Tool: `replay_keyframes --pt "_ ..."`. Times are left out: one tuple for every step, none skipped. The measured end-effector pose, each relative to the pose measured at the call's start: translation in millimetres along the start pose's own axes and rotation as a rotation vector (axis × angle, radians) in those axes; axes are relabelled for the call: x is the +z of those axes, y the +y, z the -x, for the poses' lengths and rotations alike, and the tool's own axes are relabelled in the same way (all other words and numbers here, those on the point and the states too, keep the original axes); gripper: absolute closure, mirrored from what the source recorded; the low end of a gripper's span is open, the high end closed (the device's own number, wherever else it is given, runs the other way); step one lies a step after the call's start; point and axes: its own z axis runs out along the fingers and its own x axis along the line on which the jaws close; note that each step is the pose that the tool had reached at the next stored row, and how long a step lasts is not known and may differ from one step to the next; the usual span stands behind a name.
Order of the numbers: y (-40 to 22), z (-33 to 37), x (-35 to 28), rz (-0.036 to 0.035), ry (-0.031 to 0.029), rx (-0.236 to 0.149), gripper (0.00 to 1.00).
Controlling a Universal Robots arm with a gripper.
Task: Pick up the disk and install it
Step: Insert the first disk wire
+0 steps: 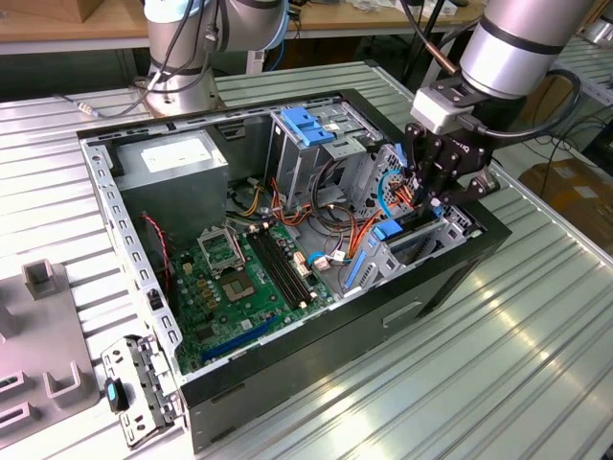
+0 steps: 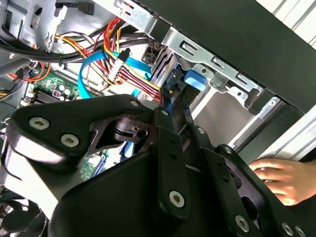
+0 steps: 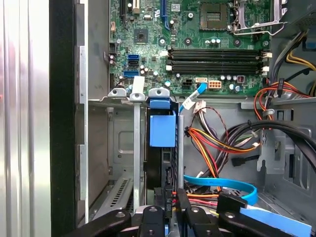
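Broadly, an open computer case point(image 1: 287, 383) lies on a ribbed metal table point(image 1: 498, 383), with the motherboard point(image 1: 239, 287) on its floor, a grey power-supply box point(image 1: 172, 163) in one corner and a drive cage with a blue top point(image 1: 306, 129) beside it. The arm reaches down at the case's end toward the exterior view's right, where the gripper point(image 1: 436, 187) sits over a narrow metal bay. In the first wrist view the disk point(image 3: 163, 153) stands on edge in that bay, its long axis running straight away from the gripper point(image 3: 170, 205) into the slot, its blue rail point(image 3: 162, 131) leading and metal dividers close on either side. The black fingers point(image 3: 183, 202) are drawn close about the disk's near end, pinching it. Bundled cables point(image 3: 222, 143) and a flat blue cable point(image 3: 222, 185) lie just beside the bay. In the second wrist view a person's hand point(image 2: 279, 177) rests outside the case wall.
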Motion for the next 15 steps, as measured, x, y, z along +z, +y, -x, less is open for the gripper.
replay_keyframes --pt "0.0 0.0 -1.2 0.0000 0.0001 0.000 0.76" --pt "-0.1 -0.1 -1.7 -0.0001 -0.0001 0.000 0.76" --pt "-0.1 0.0 -1.8 -0.0001 -0.0003 0.000 0.76" --pt "-0.1 0.0 -1.9 -0.0001 0.0001 0.000 0.76" --pt "-0.1 0.0 -2.0 0.0000 0.0002 0.000 0.76" --pt "-0.1 0.0 -2.0 0.0000 0.0002 0.000 0.78" --pt "0.0 0.0 -2.0 -0.0001 0.0002 0.000 0.84" --pt "-0.1 0.0 -2.0 -0.0001 0.0003 0.000 0.84" --pt "0.0 0.0 -2.0 -0.0001 0.0003 0.000 0.84" --pt "0.0 0.0 -2.0 -0.0001 0.0003 0.000 0.89" --pt "-0.1 0.0 -2.0 -0.0001 0.0003 0.000 0.89" --pt "-0.1 0.0 -2.0 -0.0001 0.0003 0.000 0.89" --pt "-0.1 0.0 -2.0 0.0000 0.0003 0.000 0.89" --pt "-0.1 0.0 -2.0 0.0000 0.0003 0.000 0.89" --pt "0.0 0.0 -2.0 -0.0001 0.0004 0.000 0.89"
